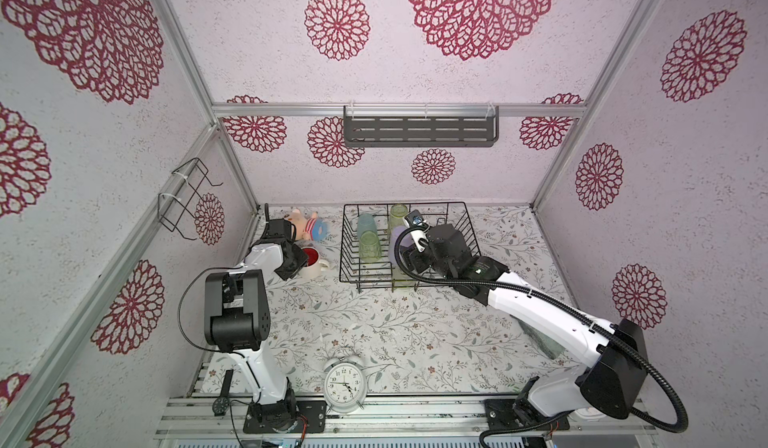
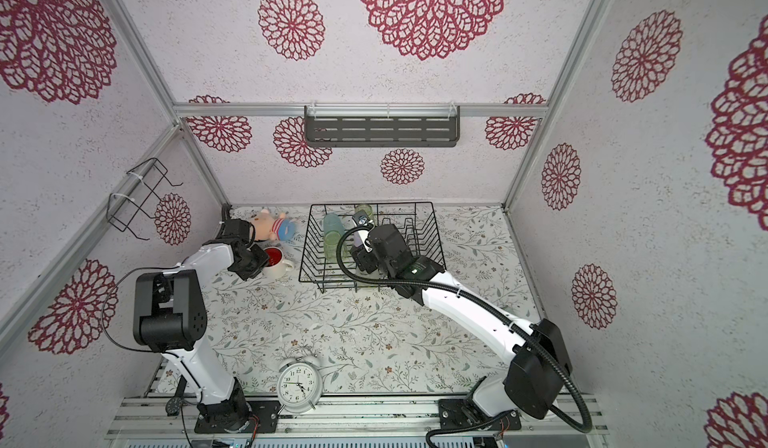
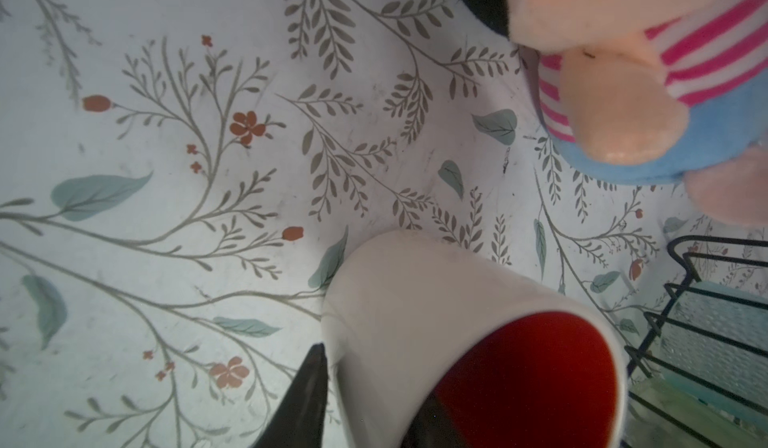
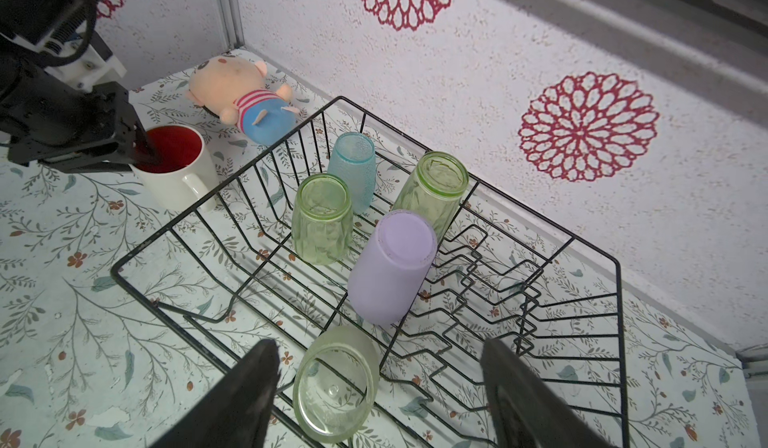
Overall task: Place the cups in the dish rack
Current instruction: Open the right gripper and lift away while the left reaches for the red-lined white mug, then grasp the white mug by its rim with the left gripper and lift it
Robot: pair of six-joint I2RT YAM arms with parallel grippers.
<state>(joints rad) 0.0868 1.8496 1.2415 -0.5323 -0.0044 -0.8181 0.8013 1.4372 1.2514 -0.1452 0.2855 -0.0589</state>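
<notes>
The white mug [image 4: 174,176] with a red inside stands upright on the flowered table, just left of the dish rack [image 4: 540,218]. My left gripper [image 3: 370,417] is closing on its wall, with one finger inside the red hollow and one outside. In the black wire rack stand several upturned cups: a light-blue one [image 4: 353,163], two green tumblers [image 4: 322,221] [image 4: 432,188] and a lilac tumbler [image 4: 390,267]. A third green tumbler [image 4: 336,383] sits near the rack's front edge. My right gripper [image 4: 380,350] hangs open above it and touches nothing.
A plush pig [image 1: 305,223] lies behind the mug, close to the rack's left side [image 1: 343,242]. An alarm clock [image 1: 345,383] stands at the table's front edge. A grey slotted shelf [image 1: 419,130] and a wire bracket [image 1: 187,197] hang on the walls.
</notes>
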